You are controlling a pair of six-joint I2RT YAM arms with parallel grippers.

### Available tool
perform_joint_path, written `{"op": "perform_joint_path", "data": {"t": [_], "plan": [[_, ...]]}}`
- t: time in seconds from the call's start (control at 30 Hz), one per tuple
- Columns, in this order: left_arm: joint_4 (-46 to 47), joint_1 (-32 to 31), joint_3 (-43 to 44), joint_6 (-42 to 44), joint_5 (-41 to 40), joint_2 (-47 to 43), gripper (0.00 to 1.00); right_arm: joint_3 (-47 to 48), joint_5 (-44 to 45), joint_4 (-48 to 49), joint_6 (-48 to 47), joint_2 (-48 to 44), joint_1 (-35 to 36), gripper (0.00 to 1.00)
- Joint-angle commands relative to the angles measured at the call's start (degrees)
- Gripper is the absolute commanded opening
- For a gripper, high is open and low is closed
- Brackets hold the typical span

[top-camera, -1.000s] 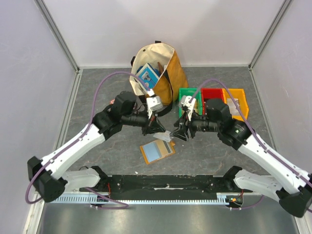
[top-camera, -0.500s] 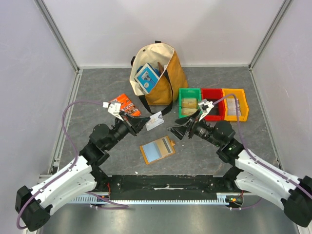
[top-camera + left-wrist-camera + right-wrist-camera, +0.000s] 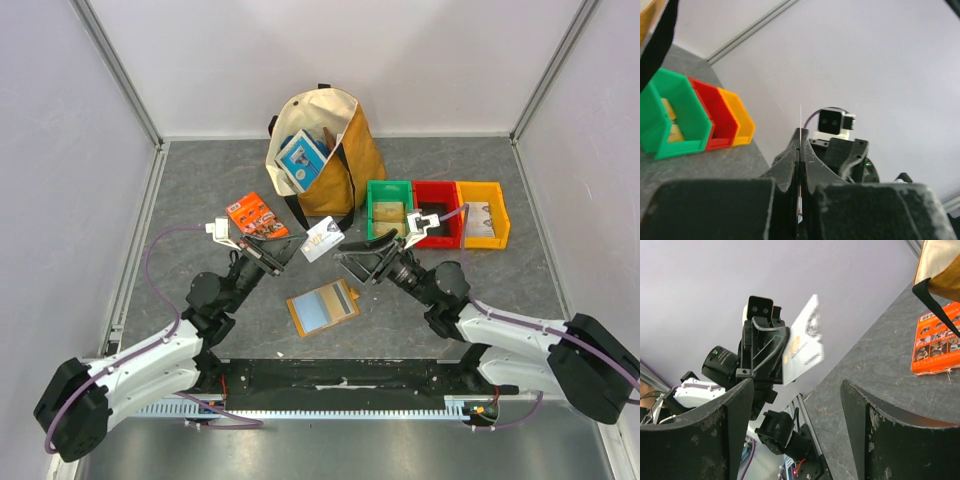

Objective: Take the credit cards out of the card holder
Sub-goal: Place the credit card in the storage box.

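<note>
The card holder [image 3: 322,307] lies open on the grey table, orange-tan with a pale blue-grey inside. My left gripper [image 3: 287,251] is raised above the table to the holder's upper left and is shut on a white credit card [image 3: 322,240]. In the left wrist view that white credit card [image 3: 800,117] shows edge-on as a thin line between the closed fingers [image 3: 790,157]. My right gripper [image 3: 352,264] faces it from the right with its jaws open and empty. In the right wrist view the white credit card [image 3: 802,342] sticks out of the left gripper [image 3: 771,347], beyond my right gripper [image 3: 796,385].
A canvas tote bag [image 3: 340,135] with a blue-and-white box [image 3: 301,157] stands at the back. An orange printed packet [image 3: 255,215] lies left of it. Green [image 3: 388,205], red [image 3: 436,206] and yellow-orange [image 3: 482,210] bins stand in a row at the right.
Both arms have turned their grippers. The left gripper kept the white card and carried it up. The right gripper's jaws have opened and hold nothing.
</note>
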Motion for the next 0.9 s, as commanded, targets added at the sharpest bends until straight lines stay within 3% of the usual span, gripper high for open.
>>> {"op": "perform_joint_path", "data": {"t": [0.0,0.23,0.4,0.5,0.63,0.73,0.87], "plan": [[9.52,-0.63,-0.02,-4.17,-1.78,0.91,0.02,3.77,2.16,7.54,1.62,3.54,0.41,0.77],[11.02,-1.50,0.42,-5.23,-1.16,2.76,0.02,6.41,0.23,11.32,1.97,8.20,0.41,0.68],[12.69,-1.68,-0.11,-6.19,-1.07,3.81,0.02,8.08,-0.57,11.59,1.80,9.35,0.41,0.55],[13.04,-1.77,-0.28,-6.28,-1.51,3.99,0.02,8.26,-0.66,11.94,2.06,9.87,0.41,0.37],[12.69,-1.77,-0.63,-6.37,-2.04,3.64,0.02,7.47,-0.04,11.51,2.33,9.26,0.41,0.03],[10.42,-1.68,-0.46,-5.85,-2.22,3.03,0.16,6.94,0.22,8.27,2.06,7.16,-0.11,0.00],[-1.68,-0.20,1.38,-2.60,-0.29,-0.30,0.60,5.98,-0.74,2.64,2.24,3.21,-3.71,0.00]]}}
